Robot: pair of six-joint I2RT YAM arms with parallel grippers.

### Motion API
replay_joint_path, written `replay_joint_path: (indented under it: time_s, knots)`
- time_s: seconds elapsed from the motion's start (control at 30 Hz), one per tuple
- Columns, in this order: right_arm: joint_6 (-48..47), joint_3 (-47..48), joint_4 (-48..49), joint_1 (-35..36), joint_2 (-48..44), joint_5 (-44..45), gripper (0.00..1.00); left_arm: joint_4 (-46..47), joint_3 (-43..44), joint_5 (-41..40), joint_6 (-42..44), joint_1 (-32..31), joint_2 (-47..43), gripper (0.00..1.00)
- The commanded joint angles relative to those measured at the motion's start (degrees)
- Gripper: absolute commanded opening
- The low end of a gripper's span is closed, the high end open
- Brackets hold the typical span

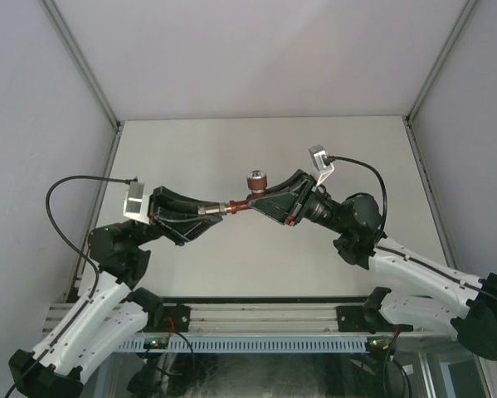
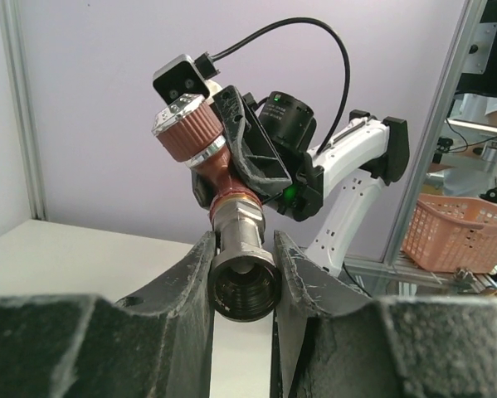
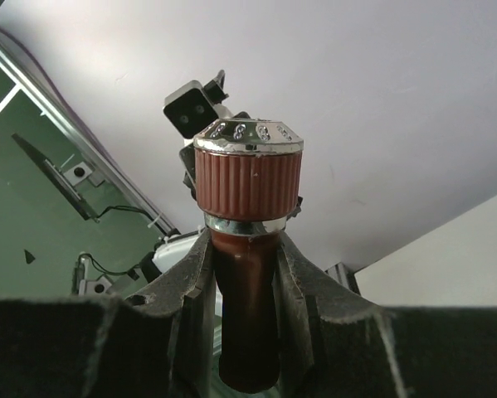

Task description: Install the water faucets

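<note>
This looks like a robotics lab test cell. A white table (image 1: pixel 265 257) is boxed in by plain pale panels (image 1: pixel 256 50) set in aluminium framing (image 1: pixel 80 62). Two robot arms (image 1: pixel 414 269) are bolted to a slotted aluminium rail (image 1: pixel 265 312). Beyond the frame sits an orange plastic basket (image 2: pixel 455 236).

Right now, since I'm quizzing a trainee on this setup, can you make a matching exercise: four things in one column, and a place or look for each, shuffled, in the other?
Things:
1. tap body
2. metal fitting
3. knob
4. basket

Place or look:
A. orange mesh, in the background
B. gripped in the left jaws
C. ribbed, silver-capped, above the right jaws
D. gripped in the right jaws

Pairs: 1-D, 2-B, 3-C, 4-A
</note>
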Motion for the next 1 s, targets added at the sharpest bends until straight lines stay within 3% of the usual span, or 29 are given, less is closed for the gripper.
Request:
replay_joint_path:
  time_s: [0.0,0.37,0.73,0.97]
  knots:
    - [3.8,2.7,-13.2,2.1,1.2,-0.5,0.0,-4.2,0.4,3.8,6.5,-2.0,-0.2,0.0]
    - [17.0,4.3,-23.1,-0.1,3.4,-4.4,0.0,-29.2,3.4,-2.7,34.3,-2.8,-5.0,0.0]
    - [26.4,4.3,-23.0,-3.5,4.5,-12.3,0.0,-31.3,1.5,-3.4,48.9,-3.9,-5.7,0.0]
    - [32.7,4.3,-24.7,-5.0,4.7,-16.0,0.0,-34.5,1.4,-9.6,55.4,-5.6,-7.0,0.0]
